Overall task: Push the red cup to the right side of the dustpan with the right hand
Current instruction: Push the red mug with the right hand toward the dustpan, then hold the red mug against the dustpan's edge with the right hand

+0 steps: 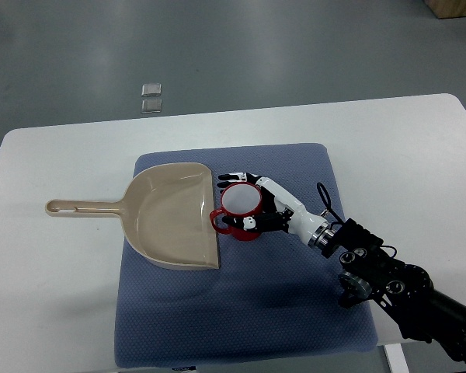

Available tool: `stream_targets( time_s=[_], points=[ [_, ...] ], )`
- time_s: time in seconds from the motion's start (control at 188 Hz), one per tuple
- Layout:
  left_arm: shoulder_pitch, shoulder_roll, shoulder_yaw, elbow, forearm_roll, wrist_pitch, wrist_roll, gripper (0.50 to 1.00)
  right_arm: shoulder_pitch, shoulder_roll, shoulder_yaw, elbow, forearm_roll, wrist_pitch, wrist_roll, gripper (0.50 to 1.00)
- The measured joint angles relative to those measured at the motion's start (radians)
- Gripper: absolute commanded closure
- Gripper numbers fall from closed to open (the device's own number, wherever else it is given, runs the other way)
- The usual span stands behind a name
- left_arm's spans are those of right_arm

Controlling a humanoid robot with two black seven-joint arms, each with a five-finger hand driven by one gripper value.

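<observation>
A red cup [239,232] with a white inside stands upright on the blue mat [241,311], its handle touching the right edge of the beige dustpan [171,221]. My right hand [237,201] reaches in from the lower right and sits against the cup. Its black-tipped fingers [234,178] stretch along the cup's far side, and the thumb [250,224] rests on the near side. The fingers look extended rather than curled tight. The dustpan lies flat with its handle [85,207] pointing left onto the white table.
The blue mat covers the middle of the white table [419,163]. My right arm [388,280] crosses the mat's lower right corner. Two small clear squares [151,96] lie on the floor beyond the table's far edge.
</observation>
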Motion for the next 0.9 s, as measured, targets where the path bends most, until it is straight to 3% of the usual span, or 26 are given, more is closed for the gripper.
stream_targets(
  time_s=[0.899],
  points=[
    [0.000, 0.000, 0.000, 0.000, 0.000, 0.000, 0.000, 0.500, 0.010, 0.000, -0.066, 0.038, 0.006, -0.022, 0.000, 0.707]
  ],
)
